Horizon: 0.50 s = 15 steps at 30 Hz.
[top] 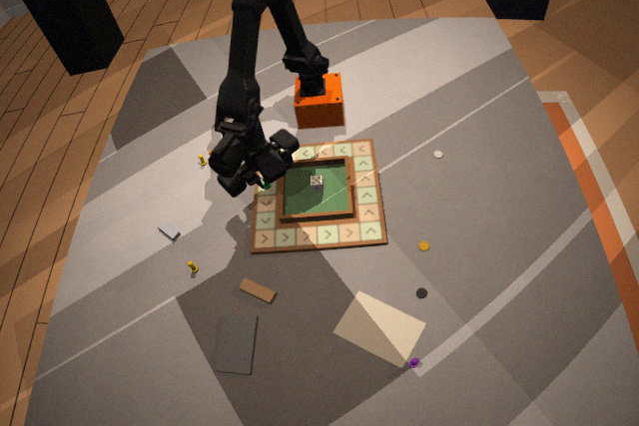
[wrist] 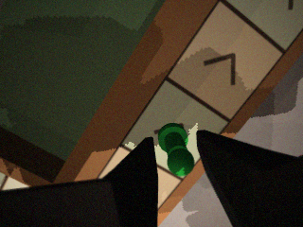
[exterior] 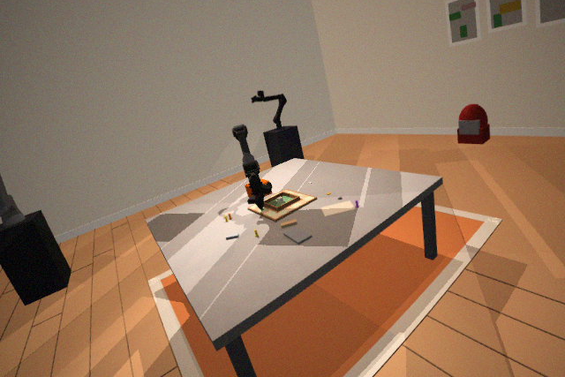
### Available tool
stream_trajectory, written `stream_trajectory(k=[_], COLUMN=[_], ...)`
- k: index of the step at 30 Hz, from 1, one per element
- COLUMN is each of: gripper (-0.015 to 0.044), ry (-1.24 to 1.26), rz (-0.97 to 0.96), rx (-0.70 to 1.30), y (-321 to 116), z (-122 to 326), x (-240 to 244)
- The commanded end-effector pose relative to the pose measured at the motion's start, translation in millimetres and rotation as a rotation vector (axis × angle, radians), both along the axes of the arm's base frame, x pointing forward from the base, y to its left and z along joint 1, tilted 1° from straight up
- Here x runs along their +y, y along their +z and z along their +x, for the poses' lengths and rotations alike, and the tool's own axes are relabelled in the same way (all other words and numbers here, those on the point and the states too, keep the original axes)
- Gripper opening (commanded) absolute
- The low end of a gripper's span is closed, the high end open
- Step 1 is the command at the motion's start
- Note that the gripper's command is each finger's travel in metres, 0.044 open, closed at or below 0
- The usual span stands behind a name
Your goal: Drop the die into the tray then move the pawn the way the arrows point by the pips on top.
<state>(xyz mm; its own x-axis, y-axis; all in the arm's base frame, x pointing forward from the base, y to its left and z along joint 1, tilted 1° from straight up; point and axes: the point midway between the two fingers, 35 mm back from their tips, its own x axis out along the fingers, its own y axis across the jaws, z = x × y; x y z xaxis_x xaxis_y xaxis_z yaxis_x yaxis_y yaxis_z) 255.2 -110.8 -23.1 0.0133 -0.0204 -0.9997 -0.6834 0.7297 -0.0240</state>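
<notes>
The die [top: 316,182] lies in the green dice tray [top: 329,203] [wrist: 71,71] in the middle of the board [top: 327,239] [exterior: 278,216] [wrist: 258,61]; its top looks like five pips. The green pawn [top: 266,186] [wrist: 180,161] stands upright on a pale green square in the board's left column in the top view, where arrows point toward the near left corner. My gripper [top: 263,183] [exterior: 261,207] [wrist: 175,142] is low over that square, its fingers on either side of the pawn. Narrow gaps show between fingers and pawn, so it is open. The arm hides some squares behind it.
Yellow pawns [top: 202,160] [top: 193,266] stand left of the board, with an orange piece partly hidden by the arm. A grey block [top: 169,231], wooden block [top: 257,290], dark flat slab [top: 236,344], cream sheet [top: 378,328], purple piece [top: 413,362] and several discs lie around.
</notes>
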Motion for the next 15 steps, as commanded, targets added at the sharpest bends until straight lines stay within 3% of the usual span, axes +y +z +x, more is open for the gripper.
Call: stream_trajectory(k=[1, 10, 15], gripper=[0.0055, 0.0, 0.0], ry=[0.005, 0.005, 0.005], rz=[0.0, 0.0, -0.001], rx=[0.002, 0.002, 0.002], y=[-1, 0, 29], z=[-1, 0, 6], x=[0, 0, -2])
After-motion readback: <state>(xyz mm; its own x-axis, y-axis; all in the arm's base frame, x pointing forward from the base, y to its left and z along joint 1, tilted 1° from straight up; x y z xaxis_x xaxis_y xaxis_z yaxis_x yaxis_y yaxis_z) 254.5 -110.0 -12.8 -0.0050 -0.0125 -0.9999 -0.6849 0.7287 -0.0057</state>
